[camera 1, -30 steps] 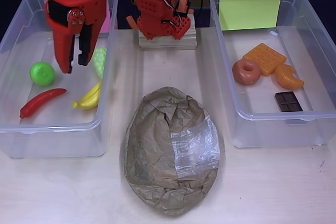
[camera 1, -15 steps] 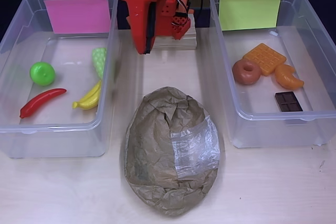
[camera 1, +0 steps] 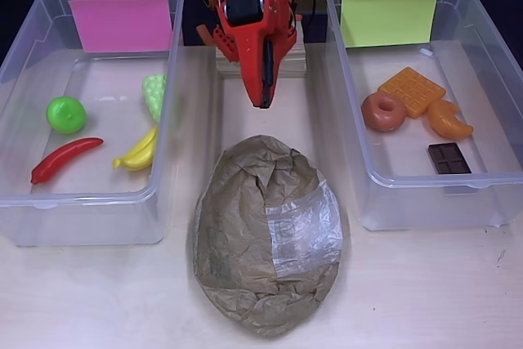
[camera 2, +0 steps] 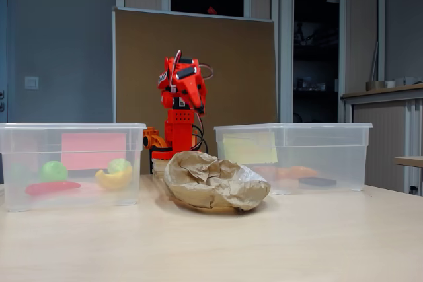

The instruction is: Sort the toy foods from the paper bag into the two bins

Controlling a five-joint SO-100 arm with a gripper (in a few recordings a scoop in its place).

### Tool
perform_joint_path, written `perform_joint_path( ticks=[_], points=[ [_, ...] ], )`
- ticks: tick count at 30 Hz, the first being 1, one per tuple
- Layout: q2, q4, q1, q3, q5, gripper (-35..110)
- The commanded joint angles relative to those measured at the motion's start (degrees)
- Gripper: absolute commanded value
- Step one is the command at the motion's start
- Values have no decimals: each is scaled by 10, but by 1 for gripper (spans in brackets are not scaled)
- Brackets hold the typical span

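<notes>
The claw (camera 1: pixel 263 97) is seen edge-on above the table (camera 1: pixel 425 284), between the two bins, with nothing held; it is fully shut. The crumpled paper bag (camera 1: pixel 245 226) lies just in front of it, its clear window (camera 1: pixel 304 230) uppermost. No toy food can be made out in it. The bag is judged light, soft and easily crushed; any piece inside would be hard, smooth plastic, best pinched across its narrow part.
</notes>
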Motion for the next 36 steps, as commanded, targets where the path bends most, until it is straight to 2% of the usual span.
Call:
perform_joint_path(
  ticks=[1,4,11,18,21,24,32,36],
  points=[
    [96,2,-4,66,6,0],
    [159,13,4,120,3,0],
    [160,5,-18,150,-40,0],
    [159,80,-18,150,19,0],
    [159,136,-16,150,-41,0],
    [159,157,-11,150,-40,0],
    [159,248,15,150,-127,0],
    [160,252,26,150,-154,0]
  ],
)
